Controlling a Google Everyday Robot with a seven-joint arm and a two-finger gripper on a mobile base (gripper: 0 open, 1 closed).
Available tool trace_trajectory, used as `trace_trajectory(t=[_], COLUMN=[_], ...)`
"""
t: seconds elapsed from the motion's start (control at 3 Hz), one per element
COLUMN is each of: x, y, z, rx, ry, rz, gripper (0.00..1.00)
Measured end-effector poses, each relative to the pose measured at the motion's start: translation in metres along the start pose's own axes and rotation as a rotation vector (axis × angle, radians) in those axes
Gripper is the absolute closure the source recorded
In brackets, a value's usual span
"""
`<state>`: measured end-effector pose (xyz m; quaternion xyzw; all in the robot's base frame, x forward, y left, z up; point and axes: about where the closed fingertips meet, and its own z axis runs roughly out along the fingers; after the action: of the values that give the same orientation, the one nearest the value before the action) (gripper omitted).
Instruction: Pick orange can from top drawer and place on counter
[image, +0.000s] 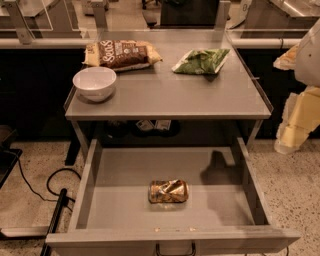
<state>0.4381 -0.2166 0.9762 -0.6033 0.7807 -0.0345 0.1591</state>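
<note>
The orange can (168, 191) lies on its side, crushed and creased, on the floor of the open top drawer (95, 175), near the front middle. The drawer is pulled out towards me, with its dark handle (175, 249) at the bottom edge. The counter (170, 92) is above and behind it. My gripper (294, 122) hangs pale and blurred at the right edge of the view, outside the drawer, to the right of the counter's front corner and well above the can. It holds nothing that I can see.
On the counter stand a white bowl (94, 83) at the front left, a brown snack bag (121, 54) at the back left and a green bag (201, 61) at the back right. Black cables (52, 192) lie on the floor left of the drawer.
</note>
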Motion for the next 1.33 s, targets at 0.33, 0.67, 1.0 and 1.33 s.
trace_trajectory(t=[0.33, 0.67, 1.0, 1.33], x=[0.000, -0.007, -0.022, -0.056], y=[0.000, 0.007, 0.025, 0.043], z=[0.000, 0.011, 0.044, 0.089], rx=[0.000, -0.008, -0.050, -0.116], ry=[0.000, 0.001, -0.046, -0.115], rz=[0.000, -0.004, -0.004, -0.039], gripper=[0.00, 0.00, 0.00, 0.00])
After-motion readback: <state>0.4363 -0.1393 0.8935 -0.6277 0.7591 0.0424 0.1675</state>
